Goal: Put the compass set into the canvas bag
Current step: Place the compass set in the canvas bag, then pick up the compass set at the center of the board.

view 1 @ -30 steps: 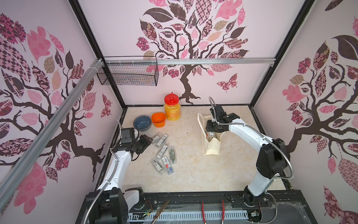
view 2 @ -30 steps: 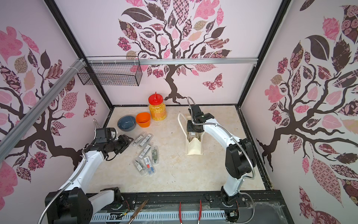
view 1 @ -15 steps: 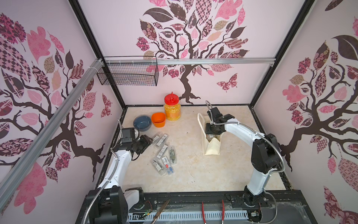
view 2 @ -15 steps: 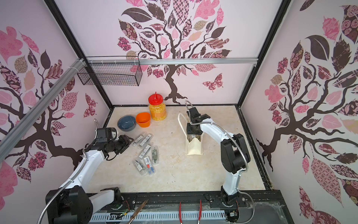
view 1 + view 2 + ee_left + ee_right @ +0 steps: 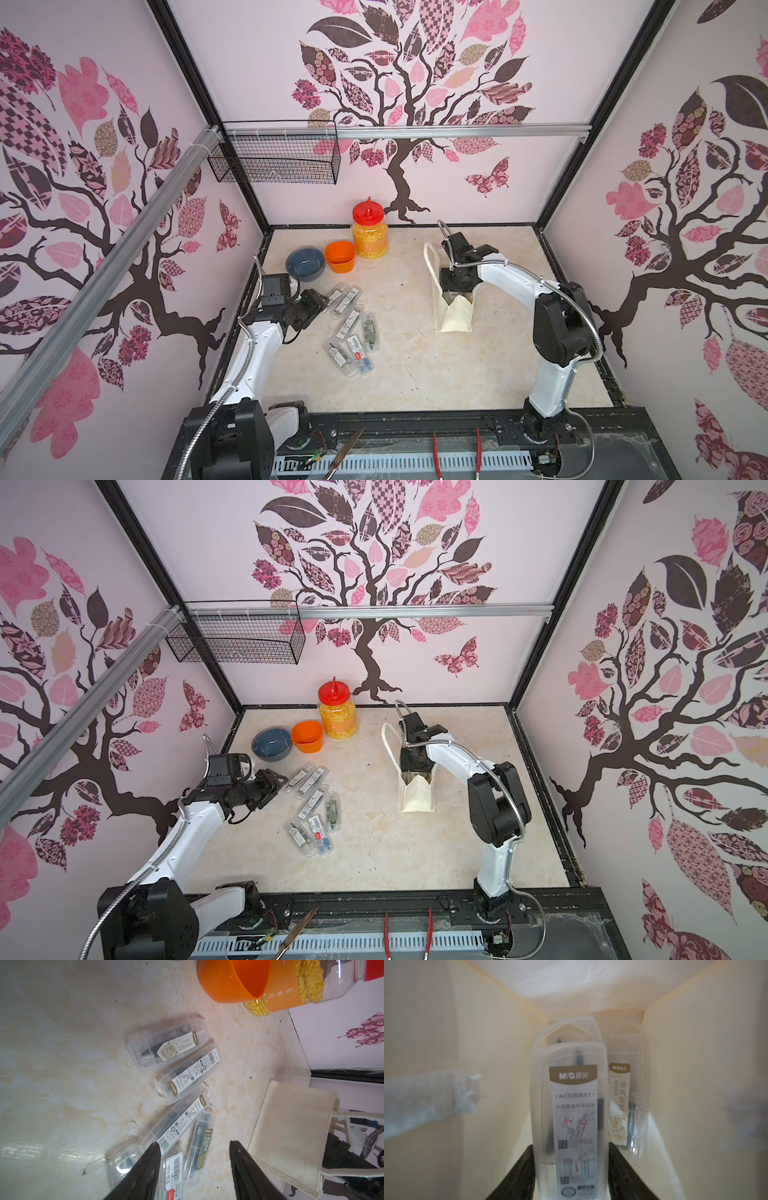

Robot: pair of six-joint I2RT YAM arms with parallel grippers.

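Right wrist view looks straight down inside the bag: soft, matte cream cloth walls meeting in a boxy fold at the bottom, with a frayed white strap blurred at one side. The compass set stands on end in there. It is a long case of frosted clear plastic with a rounded, tabbed tip, a white paper label topped by a gold band, and something dark showing through. It sits between the black fingers of the right tool, which lie along both its long edges; whether they pinch it or only flank it I cannot tell. A second case leans just beside it against the cloth.

In both top views the bag stands upright on the mottled beige, stone-look worktop, the right arm reaching into its mouth from above. Well apart, more clear cases lie flat and scattered. The left tool hangs near them, its tapered dark fingers spread wide with nothing between. Further back stand a glossy orange cup, a grey-blue bowl and a clear jar of yellow flakes with a red lid
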